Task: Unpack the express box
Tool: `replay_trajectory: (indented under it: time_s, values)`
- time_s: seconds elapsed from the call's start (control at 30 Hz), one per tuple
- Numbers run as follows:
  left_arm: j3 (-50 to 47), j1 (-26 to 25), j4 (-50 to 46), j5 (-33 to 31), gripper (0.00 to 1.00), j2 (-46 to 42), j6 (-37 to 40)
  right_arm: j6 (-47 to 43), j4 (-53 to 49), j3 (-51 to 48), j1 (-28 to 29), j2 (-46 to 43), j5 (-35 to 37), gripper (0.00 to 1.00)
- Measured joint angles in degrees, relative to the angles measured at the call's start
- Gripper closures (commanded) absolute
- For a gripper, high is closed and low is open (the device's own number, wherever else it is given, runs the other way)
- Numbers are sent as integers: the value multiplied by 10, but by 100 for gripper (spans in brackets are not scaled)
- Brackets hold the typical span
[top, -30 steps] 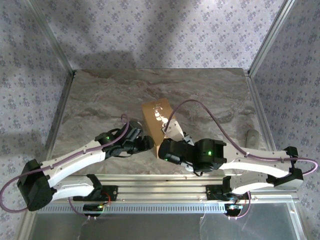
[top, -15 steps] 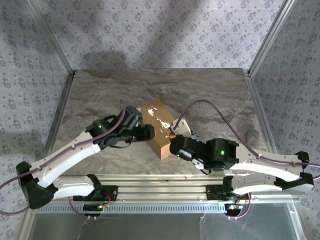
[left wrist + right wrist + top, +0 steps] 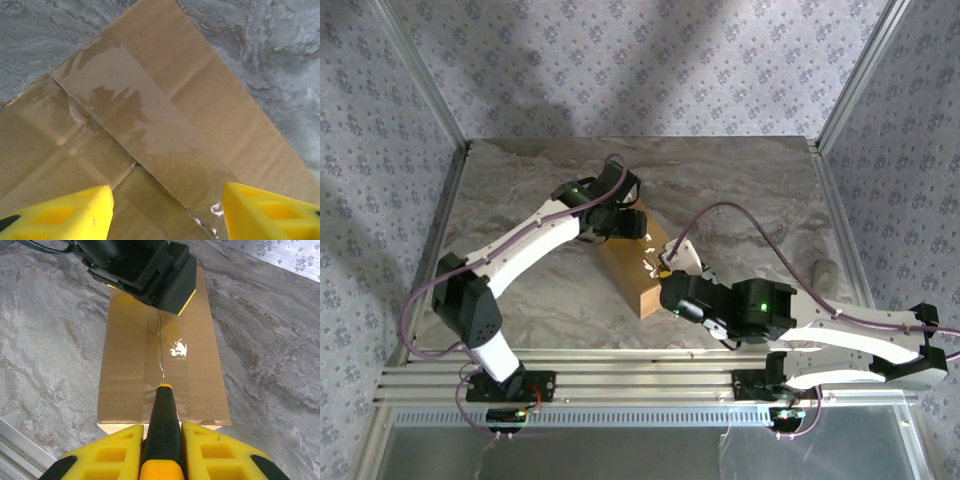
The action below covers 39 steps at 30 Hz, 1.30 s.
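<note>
Left gripper (image 3: 624, 222) sits over the far end of the express box (image 3: 632, 272). Its jaws are apart and hold nothing, with one yellow finger on either side of the taped seam (image 3: 150, 150). I judge it is placed there to steady the carton. The box lies mid-table (image 3: 520, 190), flaps shut. Right gripper (image 3: 162, 440) is clamped on the utility knife (image 3: 164, 415), whose tip is lined up on the seam's near end, ready to slit.

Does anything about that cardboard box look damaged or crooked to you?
Only small things: the express box sits diagonally to the table edges, and the clear tape along its seam looks patchy and wrinkled. Its flaps are closed; nothing spilled.
</note>
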Motion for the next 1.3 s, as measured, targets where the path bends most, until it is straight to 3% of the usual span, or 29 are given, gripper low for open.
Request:
replay_trajectory:
  time_s: [0.33,0.67,1.1,1.3]
  values:
    - [2,12,7,0,44,10,1,20,0,0,13,2,14,100]
    - [-39,39,52,41,45,-13,-40,94,-33,0,78,9,66,100]
    - [-52,49,90,26,46,-16,-63,180,-118,34,163,33,99,100]
    - [-58,50,106,24,43,-22,-63,203,-164,47,176,31,101,100]
